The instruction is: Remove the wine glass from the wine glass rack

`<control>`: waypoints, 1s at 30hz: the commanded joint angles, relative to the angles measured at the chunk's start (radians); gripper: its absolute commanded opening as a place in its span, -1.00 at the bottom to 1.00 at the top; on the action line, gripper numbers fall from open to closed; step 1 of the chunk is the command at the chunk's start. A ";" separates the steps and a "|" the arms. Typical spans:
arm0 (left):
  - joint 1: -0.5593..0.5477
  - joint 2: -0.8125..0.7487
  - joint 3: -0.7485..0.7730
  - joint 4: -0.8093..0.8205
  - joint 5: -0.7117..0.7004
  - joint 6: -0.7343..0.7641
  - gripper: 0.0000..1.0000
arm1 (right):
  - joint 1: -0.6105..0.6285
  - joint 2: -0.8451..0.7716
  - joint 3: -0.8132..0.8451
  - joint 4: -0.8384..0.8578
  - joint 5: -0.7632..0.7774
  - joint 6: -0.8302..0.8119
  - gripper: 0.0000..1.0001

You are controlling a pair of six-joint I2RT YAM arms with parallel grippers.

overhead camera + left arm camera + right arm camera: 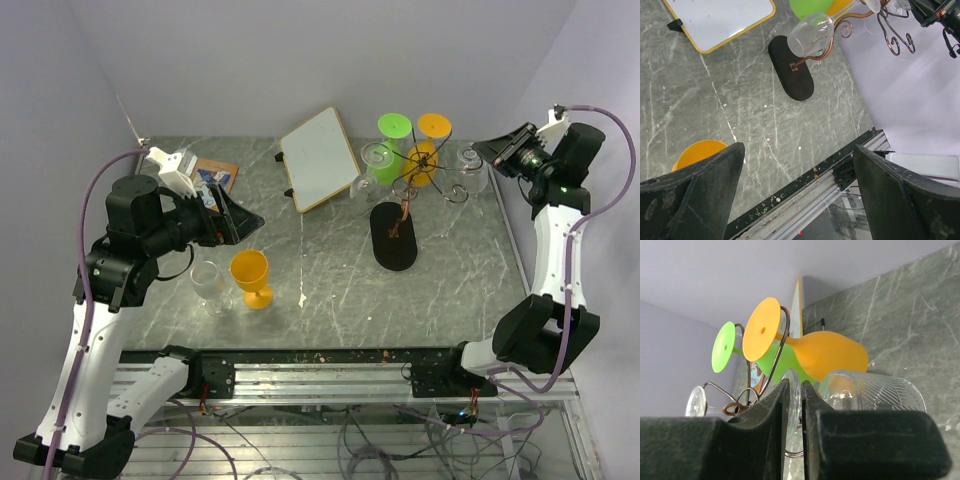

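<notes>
Right claw [796, 390] pinching wine glass [875, 390] foot at rack [783, 332] edge, left claw [799, 150] spread

Your left arm [75, 370] and right arm [553, 250] have glossy white link shells and chunky black joint housings [130, 205]. A lilac cable [620, 170] loops along each. The left gripper [797, 150] has broad matte-black wedge fingers [695, 195], scuffed with pale dust. The right gripper [802, 390] has grainy black pads [865, 440].

Top cam overlooks whole table [330, 290]; both wrist cams see wine glass rack [393, 240], rt closest.
</notes>
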 commanded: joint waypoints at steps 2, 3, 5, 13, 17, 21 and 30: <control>0.005 -0.014 -0.014 0.017 0.000 -0.016 0.99 | 0.002 -0.040 -0.011 0.042 0.060 0.116 -1.00; 0.005 -0.013 -0.012 0.016 0.000 -0.016 0.99 | 0.002 -0.047 -0.018 0.043 0.074 0.132 -1.00; 0.004 -0.012 -0.011 0.016 0.002 -0.017 0.99 | 0.002 -0.063 -0.041 0.058 0.093 0.174 -1.00; 0.004 -0.015 -0.006 0.009 -0.005 -0.020 0.99 | 0.003 -0.115 -0.127 0.127 0.176 0.372 -1.00; 0.005 -0.021 -0.013 0.011 -0.006 -0.021 0.99 | 0.002 -0.133 -0.146 0.128 0.206 0.416 -1.00; 0.004 -0.027 -0.021 0.017 -0.006 -0.025 0.99 | 0.002 -0.143 -0.152 0.130 0.228 0.454 -1.00; 0.005 -0.028 -0.016 0.002 -0.013 -0.013 0.99 | 0.002 -0.184 -0.177 0.114 0.273 0.491 -1.00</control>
